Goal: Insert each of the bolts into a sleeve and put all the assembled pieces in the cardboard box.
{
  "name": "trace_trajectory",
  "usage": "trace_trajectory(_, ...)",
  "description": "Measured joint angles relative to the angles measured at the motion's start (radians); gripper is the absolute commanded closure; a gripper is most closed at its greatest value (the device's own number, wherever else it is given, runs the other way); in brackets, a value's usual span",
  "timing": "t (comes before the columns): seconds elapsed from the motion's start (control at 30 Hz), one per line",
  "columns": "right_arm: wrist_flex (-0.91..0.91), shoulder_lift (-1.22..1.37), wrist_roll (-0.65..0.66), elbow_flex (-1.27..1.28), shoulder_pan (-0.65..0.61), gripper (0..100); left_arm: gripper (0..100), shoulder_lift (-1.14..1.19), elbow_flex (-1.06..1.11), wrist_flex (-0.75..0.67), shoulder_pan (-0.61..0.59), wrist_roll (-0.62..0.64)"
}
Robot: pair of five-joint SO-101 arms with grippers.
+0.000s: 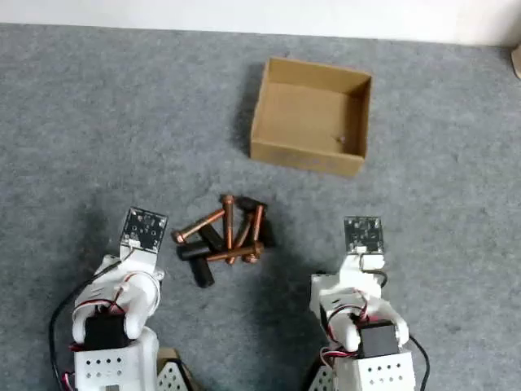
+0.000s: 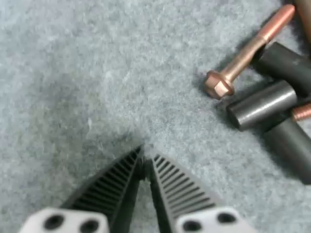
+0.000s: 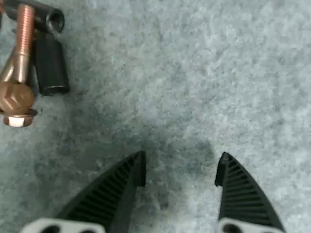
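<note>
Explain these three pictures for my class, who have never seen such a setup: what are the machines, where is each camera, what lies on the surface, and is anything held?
These are two white robot arms side by side, each ending in a two-fingered gripper. One picture looks down on everything from above; the other two come from a camera on each arm's wrist, looking along its black fingers. The left gripper is shut on nothing; the right gripper is open and holds nothing. On the grey carpet between the arms lies a jumbled pile of copper-coloured bolts and black sleeves. Beyond it stands an open cardboard box.
</note>
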Motion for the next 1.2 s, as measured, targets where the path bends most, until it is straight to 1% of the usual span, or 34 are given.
trace_trajectory(0.9,0.000,0.000,0.000,0.000,-0.011,76.8,99,0.000,0.000,-0.002,0.006,-0.005)
trace_trajectory(0.93,0.000,0.000,0.000,0.000,-0.018,76.8,99,0.000,0.000,-0.002,0.006,-0.005)
trace_trajectory(1.0,0.000,0.000,0.000,0.000,-0.080,76.8,99,0.000,0.000,-0.002,0.006,-0.005)
trace_trajectory(1.1,0.000,0.000,0.000,0.000,-0.135,76.8,99,0.000,0.000,-0.002,0.006,-0.005)
trace_trajectory(1.2,0.000,0.000,0.000,0.000,-0.140,76.8,99,0.000,0.000,-0.002,0.005,-0.005)
